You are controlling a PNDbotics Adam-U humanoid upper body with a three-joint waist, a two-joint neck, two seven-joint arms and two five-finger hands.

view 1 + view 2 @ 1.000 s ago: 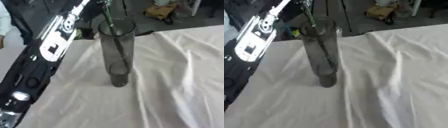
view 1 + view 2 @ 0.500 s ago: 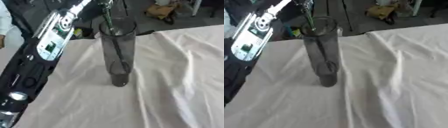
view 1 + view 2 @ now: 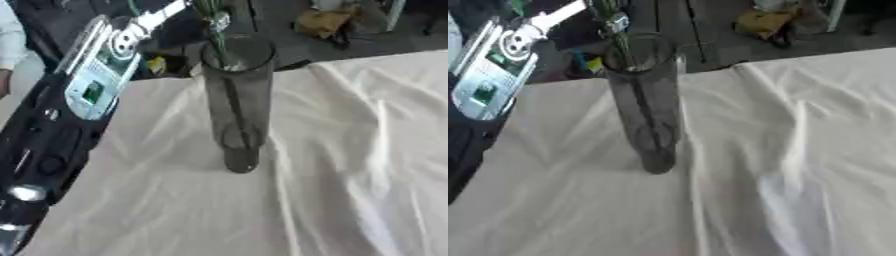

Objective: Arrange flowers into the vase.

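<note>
Robot hand: the left robot hand (image 3: 213, 17) sits at the top edge of the view, at the end of the left arm (image 3: 83, 95); little of it shows, so I cannot tell whether it pinches the stem or has spread.
Right hand: not in view.
Flower stem: the green stem (image 3: 220, 47) runs down from the robot hand into the vase mouth just below.
Vase: the tall smoky glass vase (image 3: 238, 105) stands upright directly under the robot hand, on the white cloth (image 3: 350, 165) over the tabletop.
Change: the arm has shifted left across the last second; the stem stands more upright and the vase has hardly moved.
Meaning: this flower seems placed, release likely next.
</note>
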